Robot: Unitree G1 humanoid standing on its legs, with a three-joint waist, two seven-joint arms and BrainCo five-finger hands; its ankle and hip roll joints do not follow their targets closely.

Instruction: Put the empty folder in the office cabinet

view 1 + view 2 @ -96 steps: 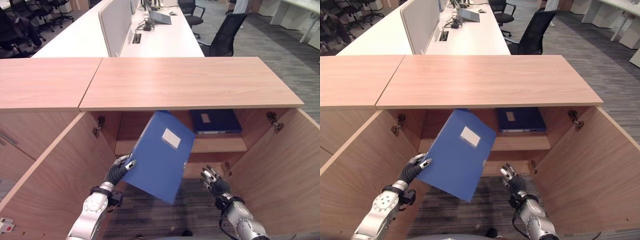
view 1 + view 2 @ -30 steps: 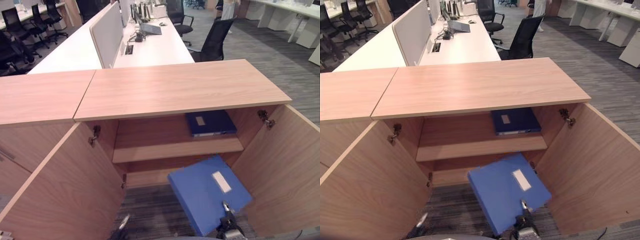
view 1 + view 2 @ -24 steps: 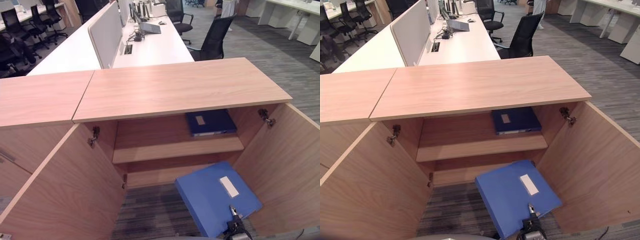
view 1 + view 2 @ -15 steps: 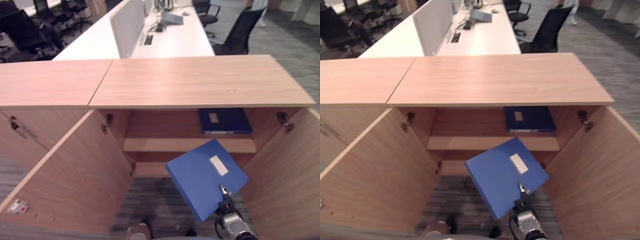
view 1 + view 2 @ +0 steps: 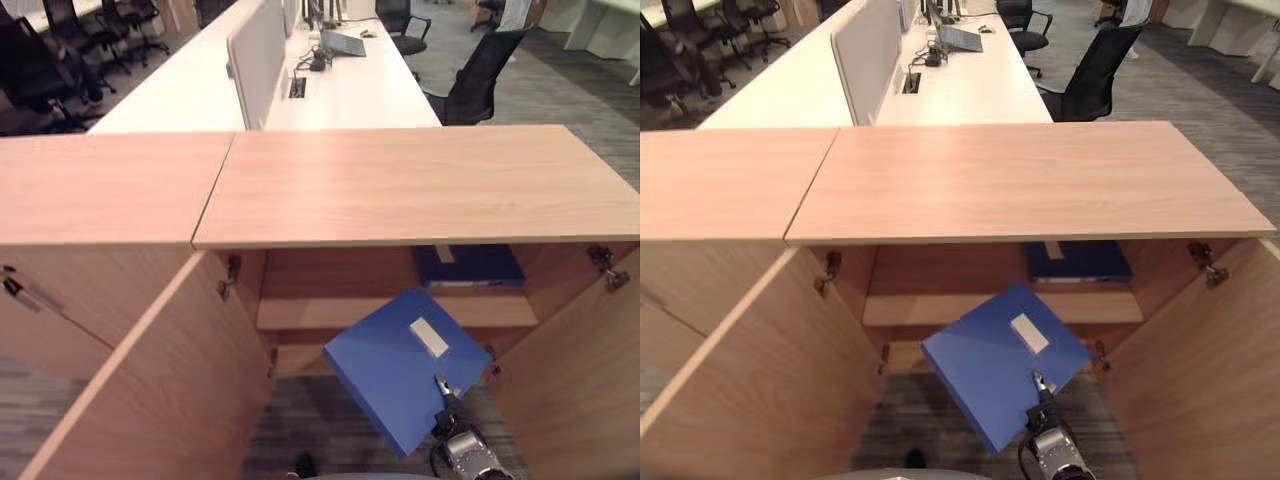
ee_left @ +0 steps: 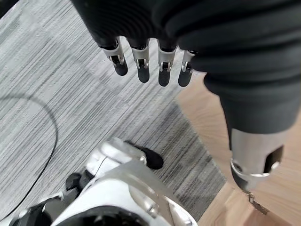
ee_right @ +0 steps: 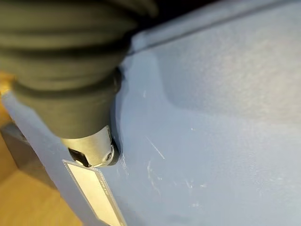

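Observation:
A blue folder (image 5: 395,365) with a white label hangs tilted in front of the open office cabinet (image 5: 400,185), its upper corner level with the shelf (image 5: 330,312). My right hand (image 5: 441,389) grips its near lower edge from below. In the right wrist view the thumb (image 7: 91,151) presses on the blue cover (image 7: 211,117). My left hand (image 6: 142,70) hangs over the carpet with relaxed, straight fingers, holding nothing.
A second blue folder (image 5: 470,265) lies flat on the right of the shelf. The cabinet's left door (image 5: 150,400) and right door (image 5: 590,380) stand swung out toward me. White desks (image 5: 340,80) and black chairs stand beyond the cabinet.
Earlier my left hand held the folder; now the right hand holds it and the left has dropped away. The camera has shifted. The folder sits lower.

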